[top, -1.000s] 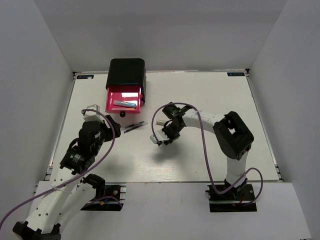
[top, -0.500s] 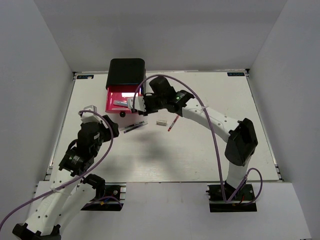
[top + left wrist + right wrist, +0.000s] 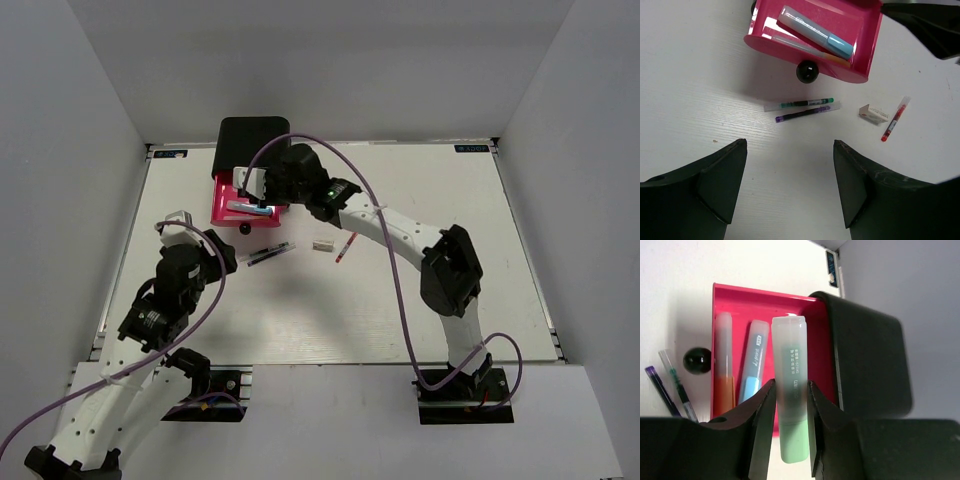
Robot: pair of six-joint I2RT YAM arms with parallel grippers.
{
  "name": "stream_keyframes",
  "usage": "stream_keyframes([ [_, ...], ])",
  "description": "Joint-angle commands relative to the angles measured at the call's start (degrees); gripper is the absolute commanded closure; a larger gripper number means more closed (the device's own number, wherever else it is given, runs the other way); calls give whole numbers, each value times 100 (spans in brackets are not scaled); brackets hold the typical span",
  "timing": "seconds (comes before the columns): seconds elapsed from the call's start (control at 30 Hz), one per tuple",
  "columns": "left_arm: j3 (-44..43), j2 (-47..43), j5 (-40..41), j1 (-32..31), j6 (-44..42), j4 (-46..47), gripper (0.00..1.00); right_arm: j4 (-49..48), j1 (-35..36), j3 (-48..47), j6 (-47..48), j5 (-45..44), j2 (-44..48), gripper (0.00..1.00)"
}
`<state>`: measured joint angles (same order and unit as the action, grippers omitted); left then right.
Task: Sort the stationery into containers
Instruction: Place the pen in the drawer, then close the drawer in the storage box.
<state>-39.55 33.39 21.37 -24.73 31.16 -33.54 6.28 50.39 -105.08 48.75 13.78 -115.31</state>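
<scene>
As the right claw [image 3: 789, 390] grips it, green marker [image 3: 789, 360] parallels drawer [image 3: 818, 340].

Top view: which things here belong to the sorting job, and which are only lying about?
Job: green marker in the right gripper; blue marker; orange marker; green pen; purple pen; red pen; eraser; drawer cabinet.
Not the job: purple cable; edge label.
</scene>
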Motion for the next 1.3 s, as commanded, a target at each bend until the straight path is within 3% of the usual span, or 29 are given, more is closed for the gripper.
stream_keyframes([
  [0.0,53,54,-10,-32,40,-91,20,-760,76,-433,-498,19,-290,100],
  [0.17,306,54,-649,-32,434,135,20,-839,67,-443,-595,90,-563,86],
  [0.27,1288,-95,-1449,-32,1127,705,20,-857,41,-487,-595,107,-686,72],
  [0.43,1845,-420,-1627,21,1560,955,20,-831,32,-479,-507,151,-730,51],
  [0.63,1661,-158,-1574,21,1560,1217,20,-796,6,-549,-507,151,-608,45],
  [0.73,1608,185,-1636,21,1560,1507,20,-734,-38,-531,-559,55,-310,48],
  [0.8,1608,369,-1636,21,1560,1779,20,-681,-134,-374,-604,-103,50,62],
  [0.83,1661,431,-1636,21,1560,1876,23,-655,-161,-312,-699,-121,174,70],
  [0.87,1661,545,-1636,21,1638,2060,25,-637,-231,-33,-753,-191,419,92],
  [0.9,1731,546,-1636,21,1639,2062,26,-637,-301,83,-875,-339,674,100],
  [1.03,1784,1045,-1495,73,1701,2448,40,-339,-574,1111,-1333,-754,1527,100],
  [1.17,1574,1660,-1215,74,1630,2668,40,-76,-986,2670,-2149,-561,2589,100],
  [1.27,1406,2048,-1039,74,1578,2668,40,-92,-1215,3551,-2876,-228,3443,91],
])
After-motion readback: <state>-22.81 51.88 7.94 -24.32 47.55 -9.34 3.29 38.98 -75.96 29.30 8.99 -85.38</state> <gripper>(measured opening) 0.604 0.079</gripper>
